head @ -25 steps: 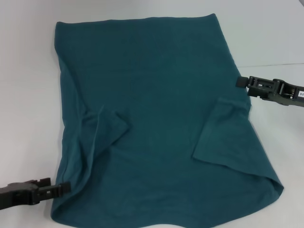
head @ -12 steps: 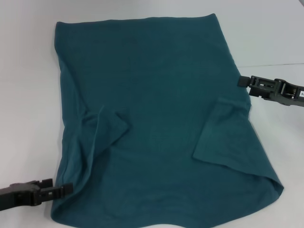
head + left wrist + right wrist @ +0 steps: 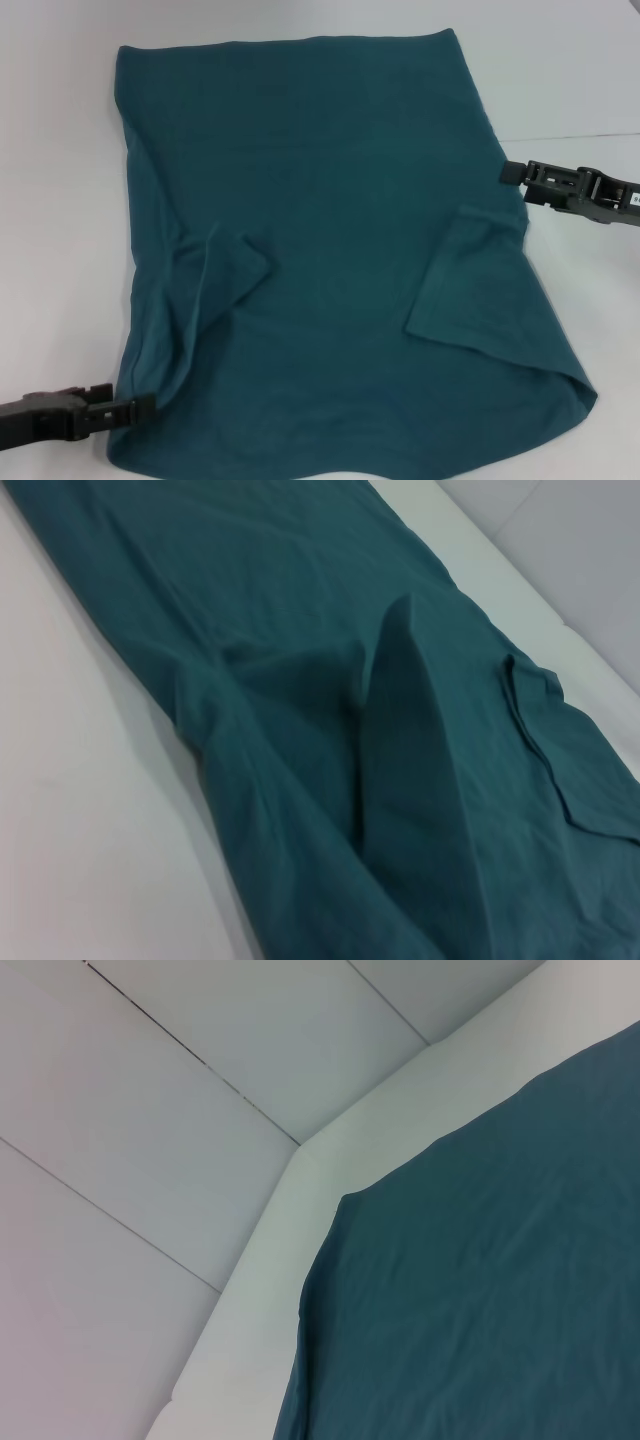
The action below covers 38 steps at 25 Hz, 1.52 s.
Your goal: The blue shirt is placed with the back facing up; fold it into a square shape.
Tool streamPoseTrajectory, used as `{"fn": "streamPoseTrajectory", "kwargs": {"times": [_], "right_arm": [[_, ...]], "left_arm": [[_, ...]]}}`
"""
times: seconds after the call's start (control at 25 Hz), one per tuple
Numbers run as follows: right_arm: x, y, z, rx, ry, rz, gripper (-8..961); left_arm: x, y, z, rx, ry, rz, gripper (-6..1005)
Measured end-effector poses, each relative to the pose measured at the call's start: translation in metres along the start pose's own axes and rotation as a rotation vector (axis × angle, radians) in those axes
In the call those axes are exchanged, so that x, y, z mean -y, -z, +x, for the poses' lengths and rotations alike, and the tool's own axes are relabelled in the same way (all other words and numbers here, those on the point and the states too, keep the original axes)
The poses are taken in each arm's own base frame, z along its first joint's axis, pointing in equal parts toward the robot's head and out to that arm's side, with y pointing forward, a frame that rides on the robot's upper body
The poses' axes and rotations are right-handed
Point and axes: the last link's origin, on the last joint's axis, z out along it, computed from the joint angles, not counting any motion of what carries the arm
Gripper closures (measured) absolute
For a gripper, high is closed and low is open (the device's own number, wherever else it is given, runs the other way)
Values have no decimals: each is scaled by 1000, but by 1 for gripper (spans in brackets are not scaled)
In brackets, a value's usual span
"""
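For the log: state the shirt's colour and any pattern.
The shirt is plain dark teal-blue, no pattern visible; the head view shows it best.

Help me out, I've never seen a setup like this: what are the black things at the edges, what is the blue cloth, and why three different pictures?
It is a two-armed robot. The head camera looks down on a white table where the blue shirt lies flat, both sleeves folded inward. The left end effector sits at the shirt's near left edge; the right end effector at its right edge. Neither grips cloth. The other two pictures come from wrist cameras: the left shows the folded sleeves close up, the right shows a shirt corner and table edge.
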Motion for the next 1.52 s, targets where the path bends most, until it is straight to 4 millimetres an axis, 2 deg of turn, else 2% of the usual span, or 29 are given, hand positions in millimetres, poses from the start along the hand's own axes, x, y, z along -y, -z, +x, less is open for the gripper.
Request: {"fn": "streamPoseTrajectory", "kwargs": {"times": [0.64,0.72,1.2,1.52], "right_arm": [[0,1,1,6,-5,-1,24],[1,1,1,9,-7,0,24],[1,3,0,16,-12,-3,24],[2,3,1,17,-10,0,25]], "left_arm": [[-2,-7,9,27,-40,3,82],[-2,-9,9,43,-45,6,257],[-5,-14,11,72,-61,6,718],[-5,-13,11,74,-59,6,896]]}}
